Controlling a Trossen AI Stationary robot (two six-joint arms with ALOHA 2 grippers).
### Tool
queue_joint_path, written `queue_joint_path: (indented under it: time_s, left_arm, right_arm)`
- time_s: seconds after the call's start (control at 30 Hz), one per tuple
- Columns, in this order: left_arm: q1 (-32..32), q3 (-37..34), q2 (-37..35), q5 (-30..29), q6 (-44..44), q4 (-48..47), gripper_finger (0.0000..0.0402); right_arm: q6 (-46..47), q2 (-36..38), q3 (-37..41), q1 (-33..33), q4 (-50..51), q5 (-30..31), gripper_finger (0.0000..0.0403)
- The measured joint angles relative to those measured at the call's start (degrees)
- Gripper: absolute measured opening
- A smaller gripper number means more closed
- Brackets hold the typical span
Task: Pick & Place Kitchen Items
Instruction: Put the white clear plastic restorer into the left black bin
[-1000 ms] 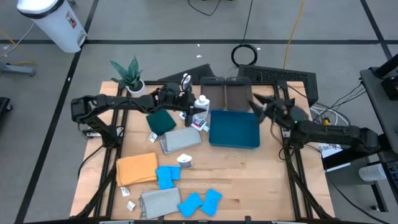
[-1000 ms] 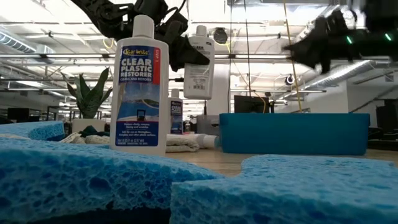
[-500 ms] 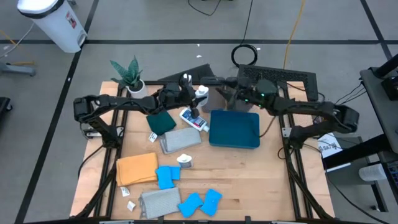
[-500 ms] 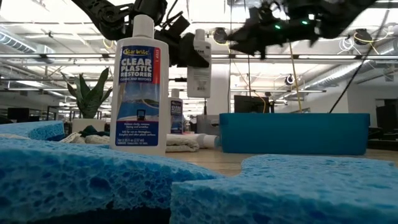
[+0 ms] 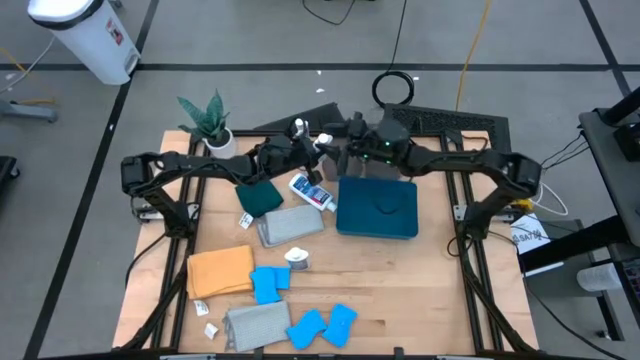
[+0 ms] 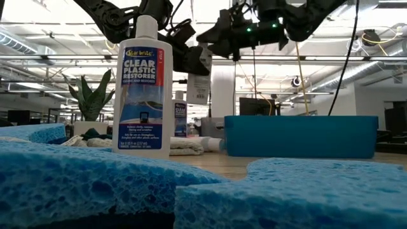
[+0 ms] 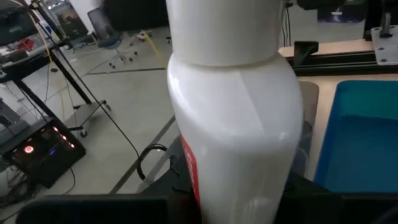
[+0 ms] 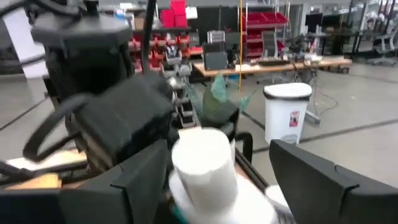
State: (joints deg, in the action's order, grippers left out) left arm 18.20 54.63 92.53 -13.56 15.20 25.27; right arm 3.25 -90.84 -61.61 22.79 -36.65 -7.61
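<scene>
Left claw (image 5: 305,150) grips your white bottle (image 5: 322,143) aloft; right claw (image 5: 340,140) gapes around its cap, blue bin (image 5: 377,208) below.

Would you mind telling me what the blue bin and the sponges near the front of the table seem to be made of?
The blue bin looks like smooth moulded plastic: even colour, flat walls with a slight sheen. The sponges look like matte porous foam or cellulose, their surface pitted with open cells.

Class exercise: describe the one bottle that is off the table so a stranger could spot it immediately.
Find the blue bin near the table's far edge. Just beyond its far left corner, the white bottle hangs in the air, gripped by the left end effector. The other bottles stand or lie on the table.
</scene>
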Motion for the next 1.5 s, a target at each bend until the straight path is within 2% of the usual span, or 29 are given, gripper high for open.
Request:
queue_joint_path:
  time_s: [0.2,0.53,0.67,0.9,1.07,1.27,1.5]
  left_arm:
    - [0.0,0.0,0.0,0.0,-0.4,-0.1,0.0093]
    - [0.0,0.0,0.0,0.0,-4.0,-0.9,0.0105]
    - [0.0,0.0,0.0,0.1,-7.9,-1.7,0.0145]
    - [0.6,0.0,-0.1,-0.6,-10.9,-4.0,0.0270]
    - [0.9,0.0,-0.1,-0.5,-11.0,-4.5,0.0331]
    - [0.8,0.0,-0.1,-0.4,-9.8,-4.2,0.0365]
    - [0.9,0.0,-0.1,-0.5,-9.8,-3.7,0.0363]
  right_arm:
    - [-1.0,-1.4,-0.1,0.0,-0.6,1.6,0.0223]
    - [-6.7,-1.3,-0.1,-0.6,-0.9,2.9,0.0083]
    - [-8.2,-0.9,0.0,-0.6,-1.1,2.7,0.0083]
    - [-9.3,4.3,0.1,2.8,0.6,-0.1,0.0083]
    - [-7.4,5.3,0.0,7.1,3.1,-1.5,0.0083]
    - [-5.2,-0.1,0.5,12.2,2.6,-1.3,0.0083]
    - [-0.8,-10.6,0.5,15.2,-6.2,-0.9,0.0083]
